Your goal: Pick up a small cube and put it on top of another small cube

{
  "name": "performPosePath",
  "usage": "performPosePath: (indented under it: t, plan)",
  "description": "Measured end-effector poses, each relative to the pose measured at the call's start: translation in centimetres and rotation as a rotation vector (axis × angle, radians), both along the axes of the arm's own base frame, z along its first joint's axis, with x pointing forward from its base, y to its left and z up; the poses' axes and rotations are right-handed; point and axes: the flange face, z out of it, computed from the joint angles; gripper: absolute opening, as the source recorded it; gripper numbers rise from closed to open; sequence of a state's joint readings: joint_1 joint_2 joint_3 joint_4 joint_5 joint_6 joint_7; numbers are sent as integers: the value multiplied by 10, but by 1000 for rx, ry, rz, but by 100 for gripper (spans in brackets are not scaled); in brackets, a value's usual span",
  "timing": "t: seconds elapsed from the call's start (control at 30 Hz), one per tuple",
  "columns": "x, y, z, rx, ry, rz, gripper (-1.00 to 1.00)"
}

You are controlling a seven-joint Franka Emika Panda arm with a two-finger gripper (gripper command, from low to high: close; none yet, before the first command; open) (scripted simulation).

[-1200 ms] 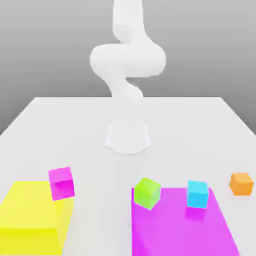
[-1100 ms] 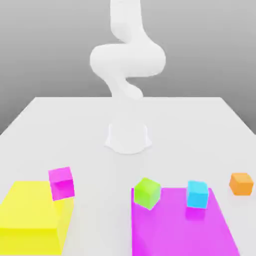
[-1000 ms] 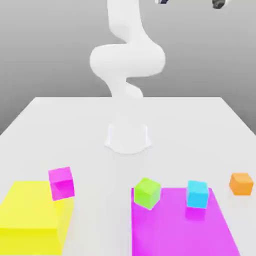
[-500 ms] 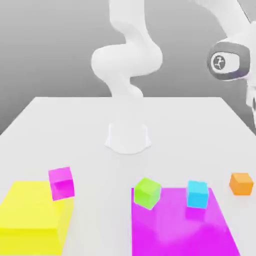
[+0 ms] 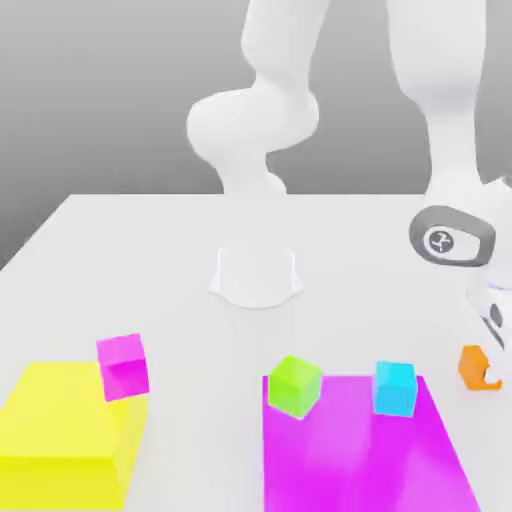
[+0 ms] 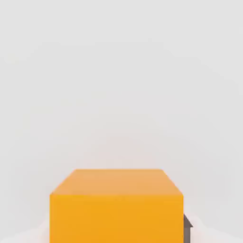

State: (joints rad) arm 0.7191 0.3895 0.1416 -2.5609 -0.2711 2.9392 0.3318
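- Downward travel since the earlier frame: gripper (image 5: 488, 374) lowered to the orange cube (image 5: 473, 368); lime, cyan and magenta cubes unchanged in place.
- Gripper: closed on the orange cube, one finger across its face in the exterior view. Grip firmness cannot be told. Risk: if the pads hold only a shallow or off-centre part, the cube may slip or tilt on lifting.
- Orange cube: at bench level, towards the bench (image 5: 190, 320) edge on the exterior view's right, well apart from the mat (image 5: 365, 465). Lift not visibly begun. Risk: moving sideways before rising would drag it along the bench.
- Cyan cube (image 5: 395, 389): at the mat's far edge, near its right corner in the exterior view, between orange and lime. Risk: a low carry would knock it.
- Lime cube (image 5: 295, 386): target, at the mat's far left corner in that view, turned askew. Likely failure: off-centre or mismatched-angle release, so the orange cube overhangs and topples; pressing too low could shove the lime one.
- Magenta cube (image 5: 123, 367): by the yellow block's (image 5: 60, 410) far right corner, same view; little risk unless the arm overshoots.
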Motion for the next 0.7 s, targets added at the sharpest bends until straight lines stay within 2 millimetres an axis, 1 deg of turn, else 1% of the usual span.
performPosePath:
  t: [0.07, 0.2, 0.23, 0.27, 0.3, 0.33, 0.37, 0.4, 0.47, 0.5, 0.57, 0.63, 0.7]
  plan:
    - [0, 1, 12, 0, 0, 0, -100]
    - [0, 1, 54, 0, 0, 0, -100]
    - [8, -6, 64, -2, -4, -13, -100]
    - [27, -21, 74, -7, -12, -44, -100]
    - [47, -40, 84, -12, -19, -80, -100]
    - [69, -64, 94, -18, -26, -127, -100]
    - [95, -98, 103, -23, -32, -199, -100]
    - [113, -126, 113, -28, -36, -246, -100]
    - [143, -194, 132, -36, -41, -361, -100]
    - [151, -221, 141, -38, -42, -400, -100]
    - [160, -269, 159, -41, -41, -459, -100]
    - [163, -318, 174, -39, -37, -522, -100]
    - [158, -368, 187, -34, -29, -593, -100]
